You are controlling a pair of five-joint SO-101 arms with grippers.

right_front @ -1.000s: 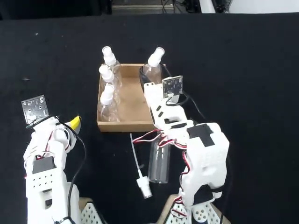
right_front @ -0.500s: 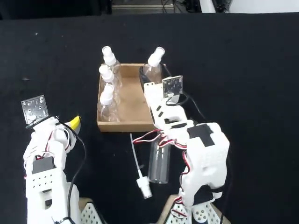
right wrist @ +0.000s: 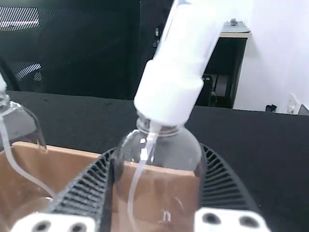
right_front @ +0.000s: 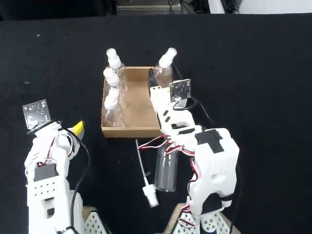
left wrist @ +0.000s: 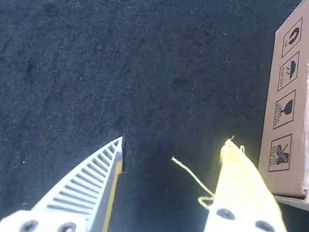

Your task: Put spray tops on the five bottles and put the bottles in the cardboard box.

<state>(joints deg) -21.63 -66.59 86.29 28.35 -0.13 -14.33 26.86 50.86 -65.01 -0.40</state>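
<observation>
The cardboard box [right_front: 136, 105] holds three clear bottles with white spray tops along its left wall: the far bottle [right_front: 113, 59], the middle bottle [right_front: 111, 78] and the near bottle [right_front: 112, 101]. My right gripper [right_front: 159, 81] is part open around a fourth capped bottle [right_front: 165, 69] at the box's far right corner, which leans to the right. In the right wrist view that bottle [right wrist: 161, 152] sits between the black fingers [right wrist: 84, 188] over the box wall [right wrist: 58, 164]. An uncapped bottle [right_front: 166, 168] lies on the table beside a loose spray top [right_front: 150, 193]. My left gripper [left wrist: 174, 142] is open above bare cloth, left of the box [left wrist: 289, 96].
Black cloth covers the table [right_front: 253, 73]. The loose top's thin tube [right_front: 140, 161] runs toward the box's near wall. The right arm's body [right_front: 209, 165] rises beside the lying bottle. The left arm [right_front: 46, 165] stands at the near left.
The bottle in my right gripper has shifted a little right, its spray top now leaning further right. The left arm has not moved.
</observation>
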